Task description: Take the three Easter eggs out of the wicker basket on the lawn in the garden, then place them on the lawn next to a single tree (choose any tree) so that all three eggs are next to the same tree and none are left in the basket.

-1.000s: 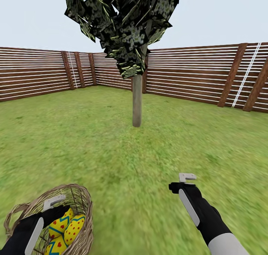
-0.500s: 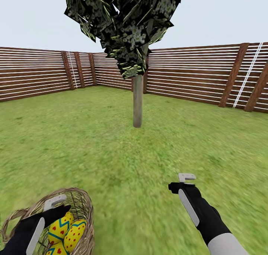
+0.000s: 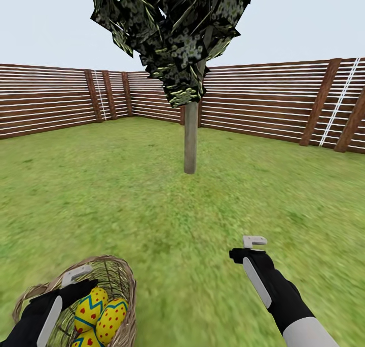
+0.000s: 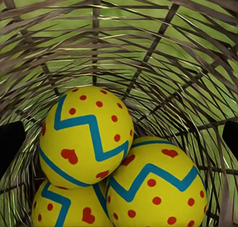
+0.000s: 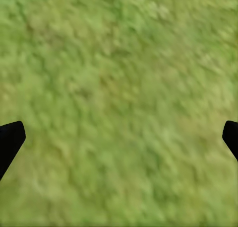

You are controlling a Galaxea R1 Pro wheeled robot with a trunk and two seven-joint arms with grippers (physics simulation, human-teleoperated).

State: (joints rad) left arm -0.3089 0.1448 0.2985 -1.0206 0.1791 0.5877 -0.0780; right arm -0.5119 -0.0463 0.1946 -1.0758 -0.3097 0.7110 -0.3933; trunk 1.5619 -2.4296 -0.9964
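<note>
Eggs: three Easter eggs point(image 4: 84, 132) lie packed together in the bottom of the wicker basket point(image 3: 119, 278), touching one another; all yellow with blue zigzag bands and red spots or hearts. None is out on the grass.
Basket: stands on the lawn point(image 3: 167, 220) at the near left of the head view, well apart from the tree point(image 3: 190, 139); its thin handle point(image 3: 28, 294) arches on the far-left side.
Left gripper: the left gripper point(image 3: 76, 278) hangs over the basket mouth, above the eggs. In the left wrist view its two dark fingertips point(image 4: 10, 145) sit at opposite edges, spread wide, with the eggs between and beyond them. Nothing is pinched.
Right gripper: the right gripper point(image 3: 253, 243) hovers over bare grass to the right, well apart from the basket. The right wrist view shows its fingertips point(image 5: 10, 137) spread wide and empty.
Tree: straight pale trunk, dark crown, upright near the middle of the lawn, in front of the slatted fence point(image 3: 263, 101).
Step in hand (judgement): reaching in for the first egg; no egg is delivered so far.
Next move (judgement): lower the left gripper onto the uppermost egg, centred between the fingertips, and close without snagging the weave or the handle; the carry to the tree calls for a move of the base.
Risk (judgement): a smooth, round egg may slip from a two-finger grip.
</note>
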